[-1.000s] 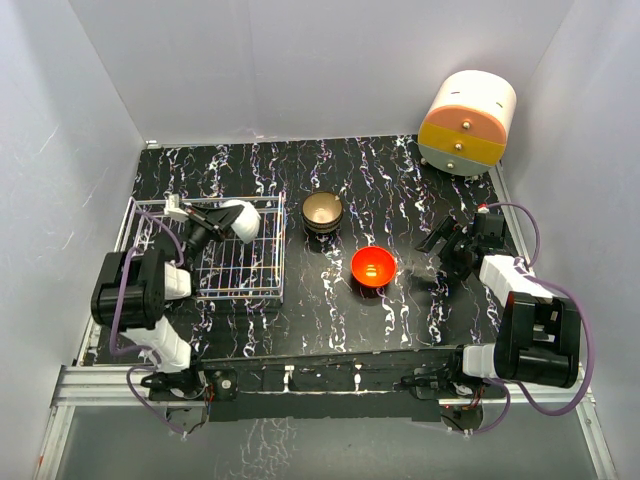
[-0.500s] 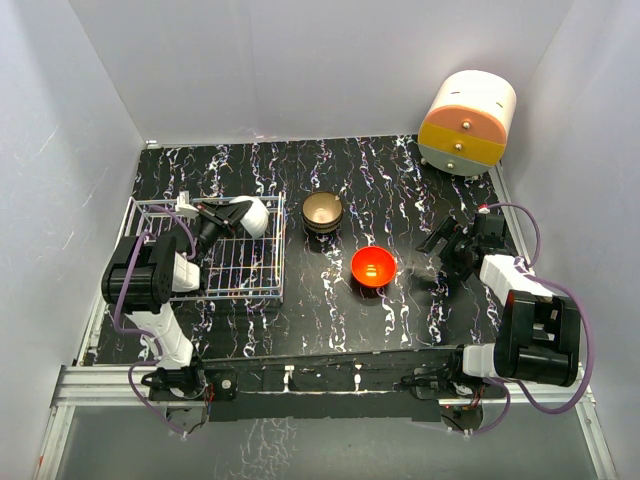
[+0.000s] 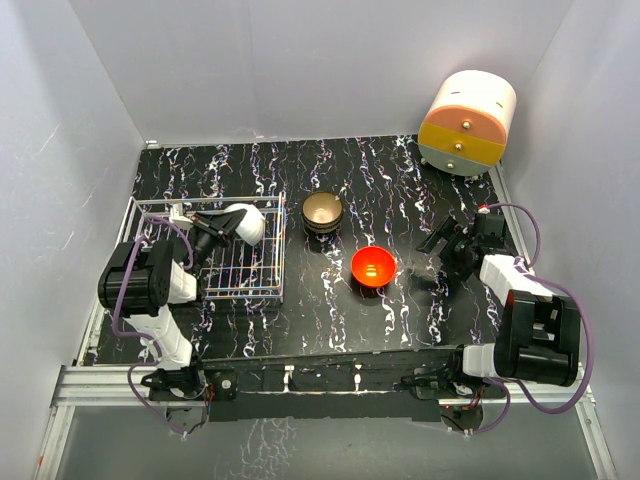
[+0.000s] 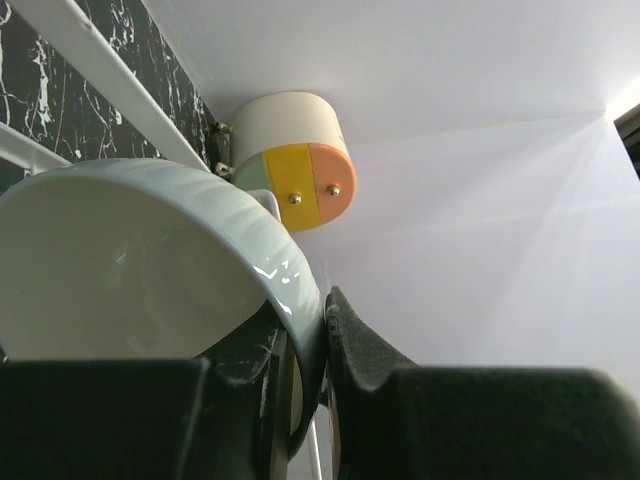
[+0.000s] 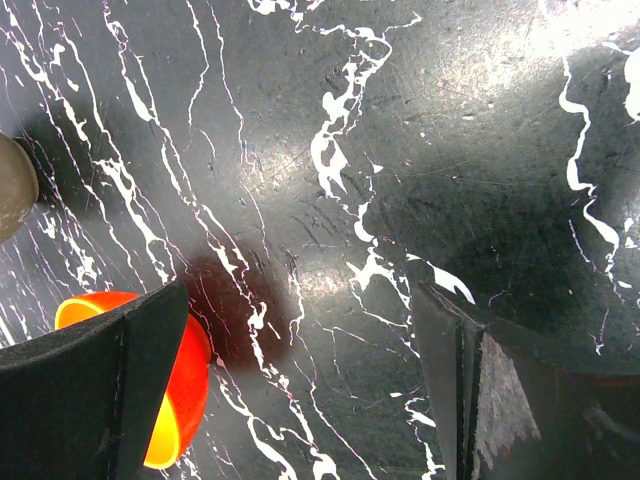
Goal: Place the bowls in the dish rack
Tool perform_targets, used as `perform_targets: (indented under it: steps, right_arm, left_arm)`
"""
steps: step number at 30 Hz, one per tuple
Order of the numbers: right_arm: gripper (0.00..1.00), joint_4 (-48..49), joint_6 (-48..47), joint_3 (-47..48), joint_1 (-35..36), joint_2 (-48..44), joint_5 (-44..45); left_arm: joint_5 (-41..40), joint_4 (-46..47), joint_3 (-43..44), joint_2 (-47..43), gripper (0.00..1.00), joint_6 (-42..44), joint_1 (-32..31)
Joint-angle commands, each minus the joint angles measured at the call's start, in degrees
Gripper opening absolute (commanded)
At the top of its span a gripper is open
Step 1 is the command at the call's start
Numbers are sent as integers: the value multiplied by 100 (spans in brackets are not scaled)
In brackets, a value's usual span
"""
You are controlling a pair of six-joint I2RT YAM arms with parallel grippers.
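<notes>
My left gripper (image 3: 222,226) is shut on the rim of the white bowl (image 3: 246,223) and holds it tilted on its side over the far right part of the dish rack (image 3: 150,208). In the left wrist view the white bowl (image 4: 140,265) fills the left, its rim pinched between my fingers (image 4: 352,345). The brown/gold bowl (image 3: 322,211) stands right of the rack. The red-orange bowl (image 3: 373,267) sits mid-table and shows in the right wrist view (image 5: 185,400). My right gripper (image 3: 440,243) is open and empty, right of the red-orange bowl. The blue-and-white and black bowls are not in view.
The round cream-and-orange drawer cabinet (image 3: 467,123) stands at the far right corner and shows in the left wrist view (image 4: 290,160). White walls enclose the black marbled table (image 3: 360,180) on three sides.
My left gripper has lowered the white bowl slightly over the rack, and the left arm's elbow has shifted. The right arm has not moved.
</notes>
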Motion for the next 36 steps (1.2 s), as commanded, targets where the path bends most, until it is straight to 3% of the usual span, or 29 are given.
perform_targets:
  steps: [1,6,9,20,30,36]
  right_arm:
    - [98,281,-102,38,-35,-27,-26]
    - [98,257,-106,34,-35,-69,-24]
    - [98,255,-106,22,-35,-93,0]
    - [98,238,-106,40,-35,-88,-24]
    - [98,243,-89,85,-35,-75,-96]
    - [98,229,-89,118,-43,-84,-105]
  left_arm:
    - [390,611,-524,344,0,105,254]
    - [482,602,-636,504,1,-41,383]
    - [495,602,-742,639,10,-45,420]
    - [619,602,-919,760,18,-146,639]
    - [668,505,-1067,694,52,-172,743]
    - [729,-3,-793,467,59,-141,752]
